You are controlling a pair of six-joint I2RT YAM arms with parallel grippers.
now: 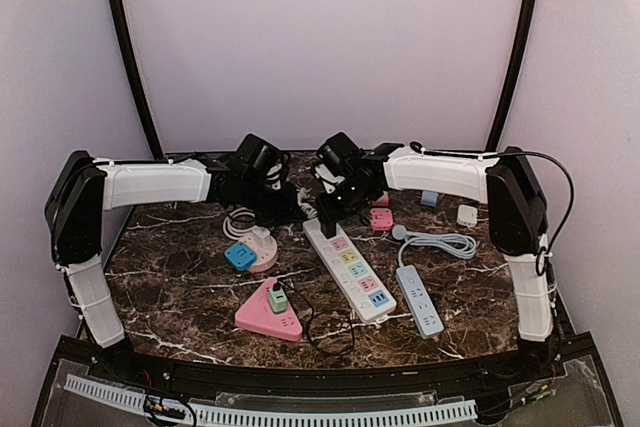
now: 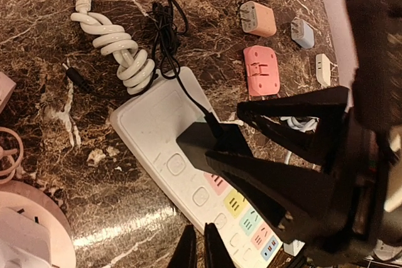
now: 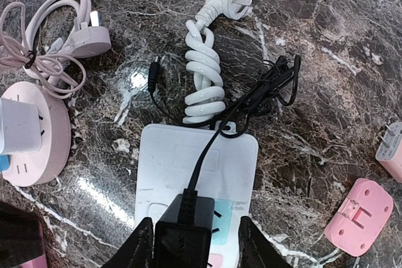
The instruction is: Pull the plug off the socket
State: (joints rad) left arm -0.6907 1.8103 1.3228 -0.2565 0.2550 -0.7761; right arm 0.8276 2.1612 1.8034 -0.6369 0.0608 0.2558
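Our right tool stands wide astride the black block-shaped plug seated at the far end of the white plastic power strip, our left tool narrow and empty nearby, so a pull may drag the strip up too.

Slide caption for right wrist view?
Right gripper straddles the black plug seated in the white power strip.
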